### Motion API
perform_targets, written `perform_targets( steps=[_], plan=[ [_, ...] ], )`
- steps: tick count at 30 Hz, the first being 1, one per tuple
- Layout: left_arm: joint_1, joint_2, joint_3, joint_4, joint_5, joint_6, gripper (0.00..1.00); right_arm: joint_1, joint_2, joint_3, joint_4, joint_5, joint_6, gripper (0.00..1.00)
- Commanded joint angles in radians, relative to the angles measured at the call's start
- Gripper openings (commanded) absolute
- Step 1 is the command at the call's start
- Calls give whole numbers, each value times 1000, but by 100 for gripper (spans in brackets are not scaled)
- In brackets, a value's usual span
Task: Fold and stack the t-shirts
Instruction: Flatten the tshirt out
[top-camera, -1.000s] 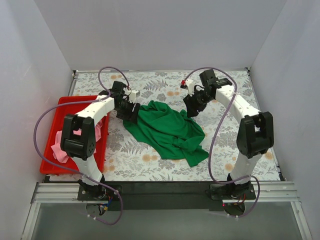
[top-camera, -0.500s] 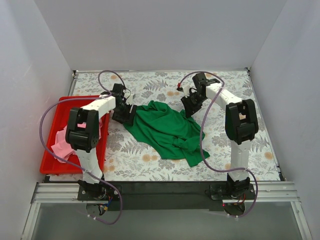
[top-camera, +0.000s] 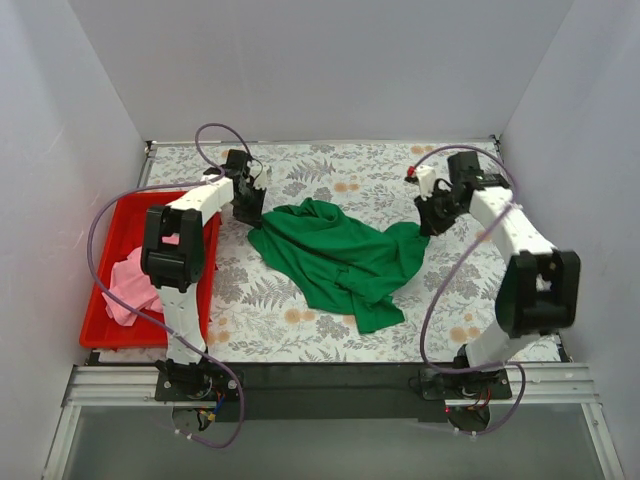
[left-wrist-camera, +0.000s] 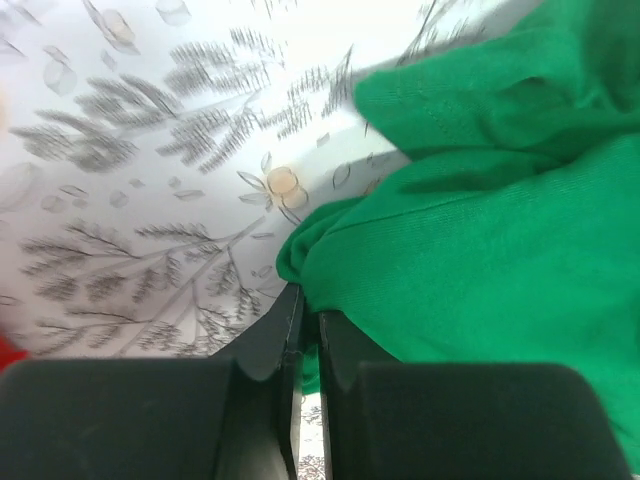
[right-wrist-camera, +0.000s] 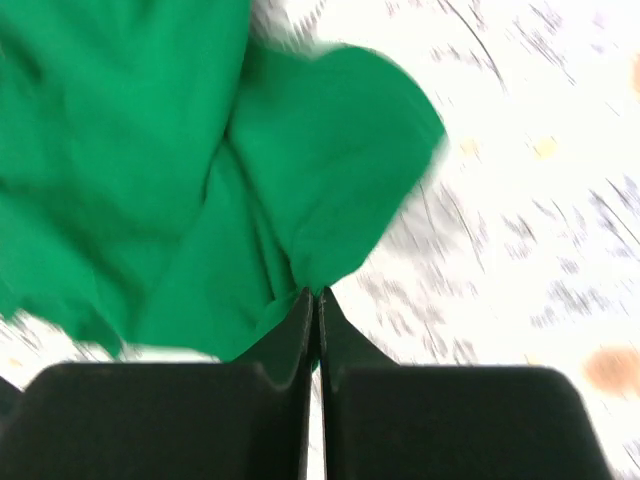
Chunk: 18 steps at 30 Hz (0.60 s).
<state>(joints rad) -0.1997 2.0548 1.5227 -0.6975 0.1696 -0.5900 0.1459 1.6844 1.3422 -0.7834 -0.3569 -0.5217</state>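
A bright green t-shirt (top-camera: 335, 255) lies crumpled on the flowered table (top-camera: 330, 170), stretched between both arms. My left gripper (top-camera: 250, 212) is shut on the shirt's left edge; in the left wrist view green cloth (left-wrist-camera: 480, 240) runs in between the black fingers (left-wrist-camera: 270, 340). My right gripper (top-camera: 430, 226) is shut on the shirt's right edge, and in the right wrist view the green fabric (right-wrist-camera: 200, 180) bunches at the gripper's (right-wrist-camera: 314, 295) pinched tips. A light pink t-shirt (top-camera: 130, 285) lies heaped in the red tray (top-camera: 120, 215) at the left.
The red tray sits against the left wall beside the left arm. Purple cables (top-camera: 215, 140) loop over both arms. White walls close in the table on three sides. A dark rail (top-camera: 320, 378) runs along the near edge.
Both grippers have closed on the green shirt. The right gripper has moved right, pulling the shirt's right edge outward; the left has shifted slightly toward the back with its edge.
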Motion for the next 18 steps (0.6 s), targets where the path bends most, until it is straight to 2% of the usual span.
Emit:
perform_targets(
  steps=[1, 7, 8, 9, 10, 11, 13, 14, 16, 17, 18],
  plan=[
    [26, -42, 105, -17, 77, 39, 0, -16, -229, -139, -87, 23, -193, 1],
    [-12, -154, 80, -141, 160, 151, 0, 61, -397, -316, -436, -25, -511, 1],
    [-17, -168, 62, -160, 162, 186, 0, 60, -402, -311, -488, -8, -533, 9],
    [-18, -186, 32, -171, 160, 196, 0, 35, -404, -298, -487, 21, -541, 39],
    [-18, -218, -25, -171, 151, 205, 0, 9, -385, -273, -487, 6, -558, 57],
    [-18, -231, -59, -166, 137, 220, 0, -32, -361, -177, -479, -58, -552, 76],
    [-17, -252, -126, -155, 117, 228, 0, -45, -233, -56, -461, -124, -493, 77],
    [-17, -263, -139, -148, 99, 228, 0, -40, -177, 60, -423, -186, -398, 77],
    [-17, -265, -150, -134, 87, 220, 0, -37, -3, 185, -387, -250, -273, 72],
    [-17, -257, -145, -132, 79, 217, 0, -31, 53, 290, -355, -270, -144, 69],
    [-17, -252, -138, -134, 76, 213, 0, -11, 104, 334, -302, -299, -94, 68]
  ],
)
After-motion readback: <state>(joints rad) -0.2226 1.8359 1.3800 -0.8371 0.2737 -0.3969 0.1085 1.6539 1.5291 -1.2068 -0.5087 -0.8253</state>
